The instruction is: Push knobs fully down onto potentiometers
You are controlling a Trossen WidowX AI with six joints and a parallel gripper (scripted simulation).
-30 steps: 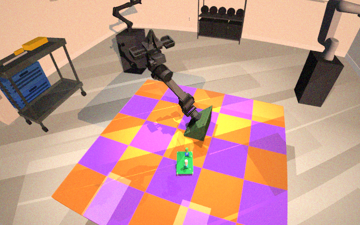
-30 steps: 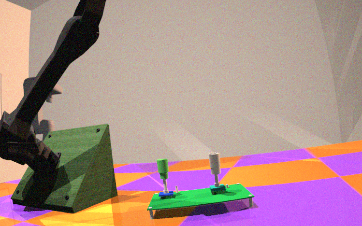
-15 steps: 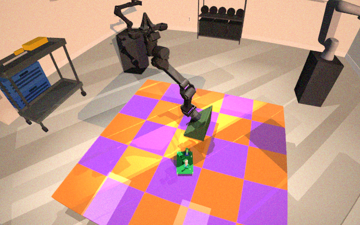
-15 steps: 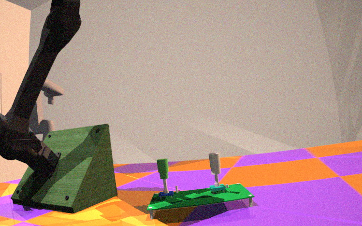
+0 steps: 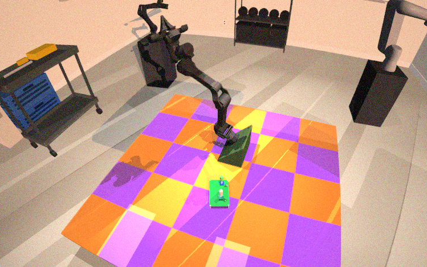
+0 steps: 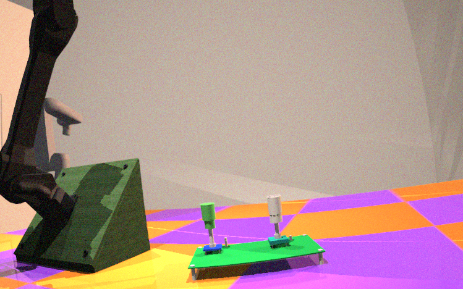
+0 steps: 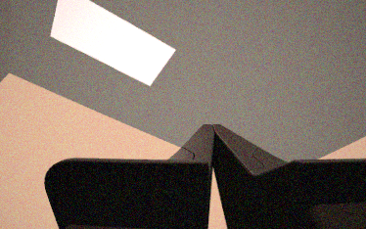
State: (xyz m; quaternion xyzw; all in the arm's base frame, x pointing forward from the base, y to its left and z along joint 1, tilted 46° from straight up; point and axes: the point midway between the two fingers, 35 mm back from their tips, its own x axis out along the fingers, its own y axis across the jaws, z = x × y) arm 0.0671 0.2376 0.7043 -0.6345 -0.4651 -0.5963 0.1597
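Note:
The green circuit board [image 5: 214,201] [image 6: 242,255] stands on short legs. A green knob [image 5: 222,178] [image 6: 208,210] sits high on the shaft above the blue potentiometer [image 5: 222,182] [image 6: 212,247]. A white knob [image 5: 220,191] [image 6: 274,205] sits high above the teal potentiometer [image 6: 278,241]. Bare shaft shows under both knobs in the exterior view. Both potentiometers are on the board. My gripper [image 5: 163,17] [image 7: 210,133] is shut and empty, fingertips together. It is raised high and far from the board, pointing upward; it is outside the exterior view.
My arm is mounted on a dark green wedge [image 5: 235,153] [image 6: 123,219] beside the board's blue-potentiometer end. Two thin metal pins [image 6: 225,241] [image 6: 290,238] stand on the board near the potentiometers. A cart [image 5: 70,106], a shelf rack [image 5: 261,43] and a pale arm on a black pedestal [image 5: 375,96] stand around the room.

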